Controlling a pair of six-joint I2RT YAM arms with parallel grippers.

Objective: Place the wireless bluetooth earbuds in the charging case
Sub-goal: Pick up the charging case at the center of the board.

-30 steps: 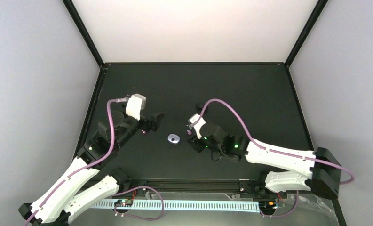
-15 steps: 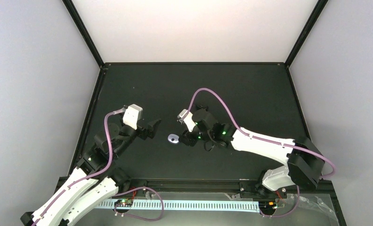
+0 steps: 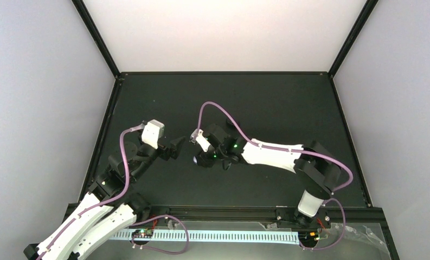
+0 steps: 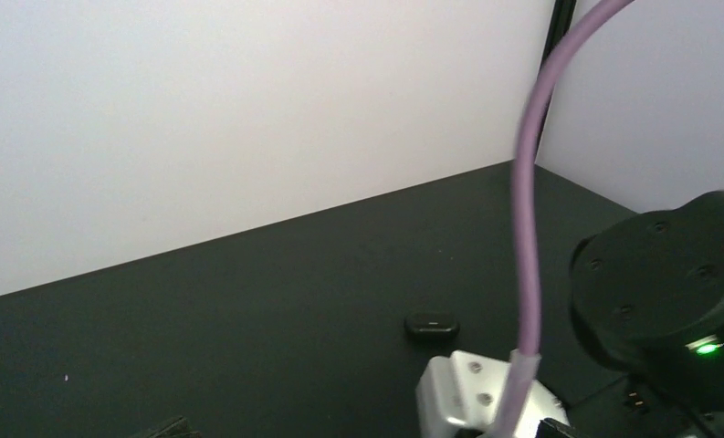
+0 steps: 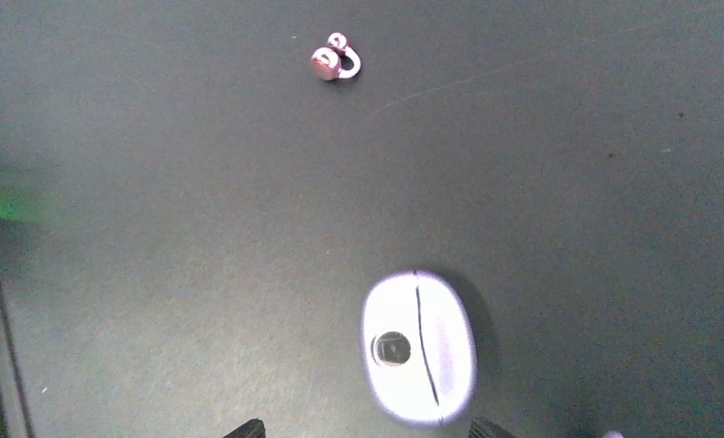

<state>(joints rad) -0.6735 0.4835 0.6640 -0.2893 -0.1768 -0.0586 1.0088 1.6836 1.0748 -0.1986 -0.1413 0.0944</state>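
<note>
Black desk (image 5: 157, 228) fills the right wrist view. The charging case (image 5: 419, 347) lies shut on it, seam up, between the widely spread fingertips (image 5: 248, 427) of the right hand (image 5: 365, 431); neither tip touches it. The wireless bluetooth earbuds (image 5: 333, 60) lie apart from each other, one on either side of the case. The left hand (image 3: 175, 146) hovers near the case, to its left in the top view; whether it is spread or closed, I cannot tell.

Top camera looks down from behind; left wrist faces the back wall (image 4: 248, 119). Right wrist looks down, close on the charging case (image 5: 419, 347); top shares it.
</note>
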